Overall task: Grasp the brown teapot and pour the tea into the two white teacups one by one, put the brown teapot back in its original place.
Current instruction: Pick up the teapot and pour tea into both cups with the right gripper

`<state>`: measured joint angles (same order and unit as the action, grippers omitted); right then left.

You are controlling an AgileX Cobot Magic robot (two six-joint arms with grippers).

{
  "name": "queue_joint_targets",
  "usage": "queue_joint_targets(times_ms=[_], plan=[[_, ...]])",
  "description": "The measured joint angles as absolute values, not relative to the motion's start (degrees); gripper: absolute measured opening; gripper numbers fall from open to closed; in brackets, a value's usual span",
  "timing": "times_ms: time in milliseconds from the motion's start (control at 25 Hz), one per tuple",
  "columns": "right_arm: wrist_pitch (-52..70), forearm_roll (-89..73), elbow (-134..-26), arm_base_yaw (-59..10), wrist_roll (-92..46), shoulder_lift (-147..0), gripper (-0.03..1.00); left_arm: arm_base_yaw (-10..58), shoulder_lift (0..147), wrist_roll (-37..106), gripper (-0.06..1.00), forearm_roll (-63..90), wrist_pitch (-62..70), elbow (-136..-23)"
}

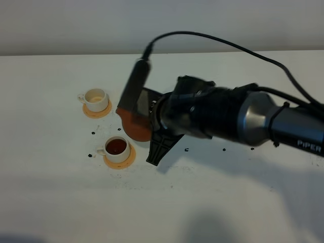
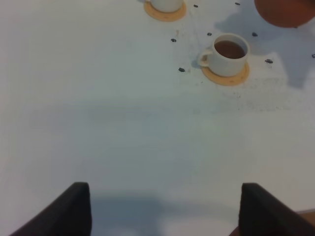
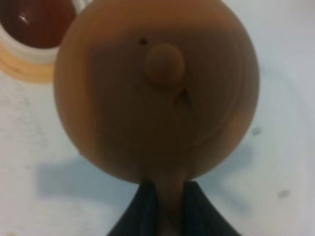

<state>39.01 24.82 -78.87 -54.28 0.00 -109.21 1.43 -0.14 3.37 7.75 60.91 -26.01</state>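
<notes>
The brown teapot (image 1: 135,127) hangs over the table just right of the nearer white teacup (image 1: 117,147), which holds dark tea. My right gripper (image 3: 171,211) is shut on the teapot's handle (image 3: 170,196); the right wrist view looks down on the knobbed lid (image 3: 165,64). The farther white teacup (image 1: 95,98) looks pale inside. Each cup sits on an orange-tan coaster (image 1: 132,157). The left wrist view shows the tea-filled cup (image 2: 229,53) and the teapot's edge (image 2: 285,12) far beyond my open, empty left gripper (image 2: 165,211). The original place is hidden.
The right arm (image 1: 263,119) stretches across the table from the right, its cable (image 1: 212,38) looping above. Small dark specks (image 1: 224,150) lie scattered on the white tabletop (image 1: 61,192) around the cups.
</notes>
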Motion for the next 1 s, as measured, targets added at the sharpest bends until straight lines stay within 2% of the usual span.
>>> queue_joint_targets(times_ms=[360, 800, 1000], plan=[[35.15, 11.68, -75.63, -48.83, 0.0, -109.21, 0.1, 1.43, -0.14, 3.37, 0.6, 7.75, 60.91, -26.01], [25.94, 4.85, -68.16, -48.39, 0.0, -109.21, 0.1, 1.43, -0.14, 3.37, 0.6, 7.75, 60.91, -26.01], [25.52, 4.64, -67.35, -47.9, 0.0, -110.84, 0.1, 1.43, -0.14, 3.37, 0.6, 7.75, 60.91, -26.01]])
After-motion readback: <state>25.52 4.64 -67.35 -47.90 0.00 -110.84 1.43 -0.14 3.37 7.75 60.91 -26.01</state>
